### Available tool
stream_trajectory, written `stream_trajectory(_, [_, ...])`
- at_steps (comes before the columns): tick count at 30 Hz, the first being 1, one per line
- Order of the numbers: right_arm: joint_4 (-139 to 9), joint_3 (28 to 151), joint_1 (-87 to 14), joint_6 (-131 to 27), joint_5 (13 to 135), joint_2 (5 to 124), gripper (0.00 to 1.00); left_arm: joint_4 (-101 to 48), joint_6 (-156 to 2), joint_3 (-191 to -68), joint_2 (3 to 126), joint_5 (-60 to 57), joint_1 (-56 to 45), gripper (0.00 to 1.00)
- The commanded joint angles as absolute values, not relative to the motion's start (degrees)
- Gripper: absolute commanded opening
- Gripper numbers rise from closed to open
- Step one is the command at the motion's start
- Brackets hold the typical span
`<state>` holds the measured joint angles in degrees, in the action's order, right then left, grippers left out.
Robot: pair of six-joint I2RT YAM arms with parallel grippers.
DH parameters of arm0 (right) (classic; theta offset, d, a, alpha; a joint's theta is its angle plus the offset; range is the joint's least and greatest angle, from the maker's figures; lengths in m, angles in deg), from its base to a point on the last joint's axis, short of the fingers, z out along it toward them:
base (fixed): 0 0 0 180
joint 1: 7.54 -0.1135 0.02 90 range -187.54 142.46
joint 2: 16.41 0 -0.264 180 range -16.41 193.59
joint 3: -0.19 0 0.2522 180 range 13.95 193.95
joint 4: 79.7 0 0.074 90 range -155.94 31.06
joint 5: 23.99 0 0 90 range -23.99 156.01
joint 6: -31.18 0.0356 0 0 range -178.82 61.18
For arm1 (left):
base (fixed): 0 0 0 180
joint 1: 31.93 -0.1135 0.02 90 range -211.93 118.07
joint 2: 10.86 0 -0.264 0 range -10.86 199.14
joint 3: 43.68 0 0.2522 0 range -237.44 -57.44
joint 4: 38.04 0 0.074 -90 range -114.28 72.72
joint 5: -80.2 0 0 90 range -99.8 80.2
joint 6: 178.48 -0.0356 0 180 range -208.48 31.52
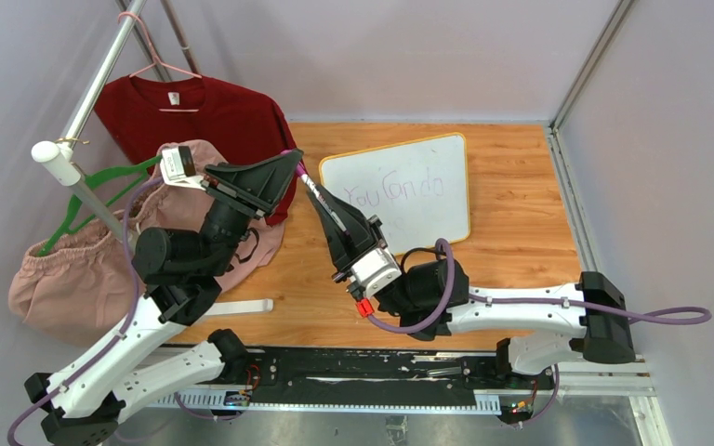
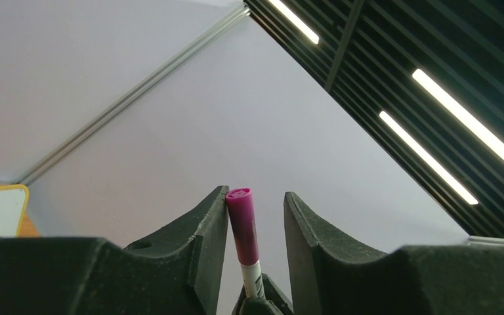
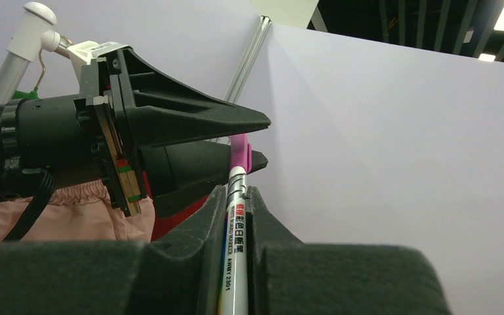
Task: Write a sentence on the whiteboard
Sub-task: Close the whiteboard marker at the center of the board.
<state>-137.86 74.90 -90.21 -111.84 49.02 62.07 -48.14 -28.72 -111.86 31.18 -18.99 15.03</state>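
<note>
Whiteboard (image 1: 437, 218) lower-left corner hidden behind right gripper (image 1: 325, 203); sentence (image 1: 395, 190) faint, perhaps "You can do"; marker (image 3: 235, 262) barrel cropped.

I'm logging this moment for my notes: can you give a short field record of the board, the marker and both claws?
whiteboard: yellow-framed, written on in purple
sentence: reads roughly "You can do"
marker: barrel held by right claw, purple cap on its far end
left claw: open, fingers either side of the cap, one touching it
right claw: shut on marker
</note>
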Motion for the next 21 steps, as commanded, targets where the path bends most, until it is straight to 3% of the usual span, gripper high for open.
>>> stream_trajectory(1, [-140.24, 73.75, -91.12, -112.26, 49.75, 59.94, 0.0, -49.16, -29.75, -112.01, 30.43, -19.25, 15.27, 0.39])
stream_trajectory(7, [-140.47, 73.52, -91.21, -112.3, 49.66, 59.62, 0.0, -49.16, -29.17, -112.11, 30.81, -18.55, 15.27, 0.23])
stream_trajectory(12, [-140.47, 73.61, -91.3, -112.5, 49.71, 59.53, 0.0, -49.16, -28.57, -112.11, 30.88, -17.94, 15.27, 0.01])
stream_trajectory(21, [-140.31, 74.27, -91.39, -113.08, 49.76, 59.94, 0.0, -49.09, -26.26, -112.54, 32.19, -14.33, 15.27, 0.0])
